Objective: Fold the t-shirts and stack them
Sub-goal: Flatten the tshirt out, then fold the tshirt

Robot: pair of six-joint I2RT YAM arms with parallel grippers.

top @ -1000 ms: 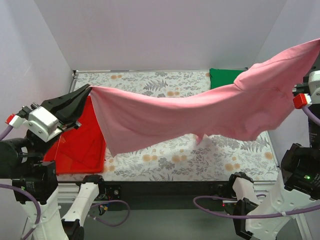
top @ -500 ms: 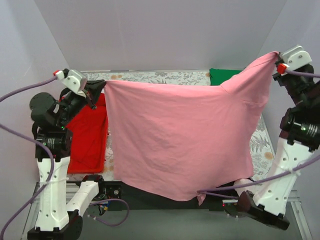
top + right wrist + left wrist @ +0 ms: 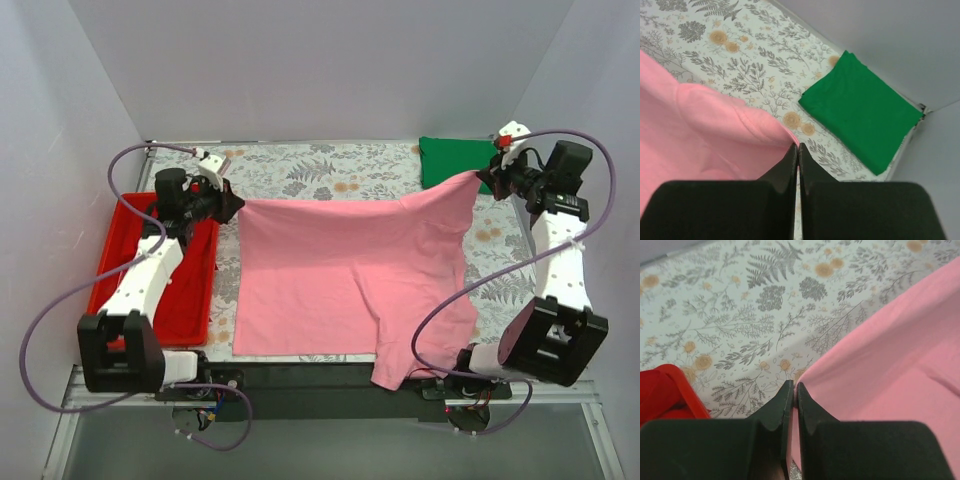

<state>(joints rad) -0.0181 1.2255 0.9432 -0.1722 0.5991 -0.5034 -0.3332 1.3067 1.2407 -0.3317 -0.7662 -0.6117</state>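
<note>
the table [image 3: 330,165] has a white top with grey leaves and little orange flowers all over it. plain pale walls [image 3: 320,60] stand close on three sides, like a box. the table's near edge is black.

the pink t-shirt [image 3: 340,280] lies spread out on the middle of the table, mostly flat. its far edge is pulled in a line between the two arms. one bottom corner hangs over the near edge on the right side. the left gripper [image 3: 232,205] is clenched on the shirt's far left corner, held up off the table. the right gripper [image 3: 482,176] is pinched tight on the far right corner, and that corner is lifted a bit off the table.

the green t-shirt [image 3: 455,160] sits folded in a neat square at the far right corner of the table, just behind the right gripper. a red tray [image 3: 185,290] lies along the left side, just beside the pink t-shirt.
</note>
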